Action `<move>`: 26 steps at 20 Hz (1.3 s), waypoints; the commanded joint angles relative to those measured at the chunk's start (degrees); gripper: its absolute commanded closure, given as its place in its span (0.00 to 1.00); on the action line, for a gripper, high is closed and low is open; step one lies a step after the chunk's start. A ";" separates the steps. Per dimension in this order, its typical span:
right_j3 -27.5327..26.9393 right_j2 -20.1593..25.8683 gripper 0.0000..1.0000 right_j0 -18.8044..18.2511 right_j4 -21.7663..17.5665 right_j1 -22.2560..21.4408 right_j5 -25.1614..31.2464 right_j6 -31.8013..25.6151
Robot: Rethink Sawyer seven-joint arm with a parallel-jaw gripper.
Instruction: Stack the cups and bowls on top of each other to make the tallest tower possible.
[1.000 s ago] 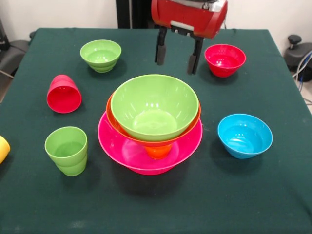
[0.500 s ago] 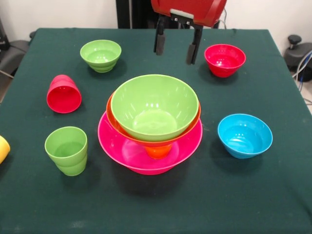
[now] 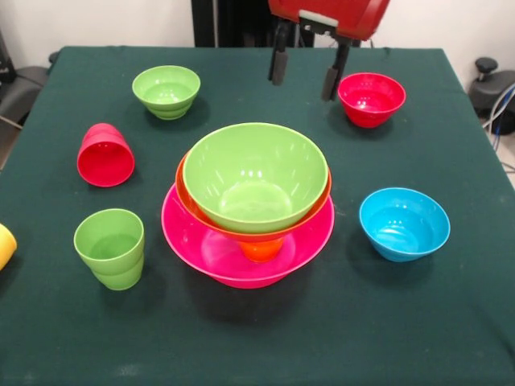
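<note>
A dark green cloth-covered tabletop (image 3: 241, 338) is filling the front view, with glossy plastic cups and bowls sitting on it. At the far left edge, a yellow plastic cup (image 3: 5, 245) is showing only partly. Next to the right, a red plastic cup (image 3: 105, 155) is lying on its side with its mouth facing the camera, and nearer the camera a green plastic cup with a stepped lower body (image 3: 110, 248) is standing upright. Farther back, a small green plastic bowl (image 3: 166, 91) is sitting upright by itself.

In the middle, the tower is standing: a very large pink plastic bowl (image 3: 201, 249) is serving as the base, an orange plastic cup (image 3: 261, 250) is sitting inside it, a large orange plastic bowl (image 3: 193, 211) is resting above that, and a large green plastic bowl (image 3: 256, 177) is nesting on top.

Above and behind the tower, the red robot's end effector (image 3: 304, 70) is hanging over the tabletop with its two black fingers (image 3: 278, 66) spread apart and nothing between them. Just to its right, a small red plastic bowl (image 3: 371, 99) is sitting upright. Nearer the camera on the right, a small blue plastic bowl (image 3: 404, 223) is sitting apart from the tower
</note>
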 commanded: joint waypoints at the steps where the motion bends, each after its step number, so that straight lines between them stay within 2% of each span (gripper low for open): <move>1: 5.01 -2.82 0.00 4.77 1.93 2.13 -0.80 12.85; 5: 5.93 -5.56 0.00 7.14 3.58 2.54 -1.93 16.13; 18: 7.36 -10.04 0.00 9.10 7.54 3.59 -4.92 16.45; 26: 5.46 -15.81 0.00 12.06 9.83 5.95 -3.92 22.49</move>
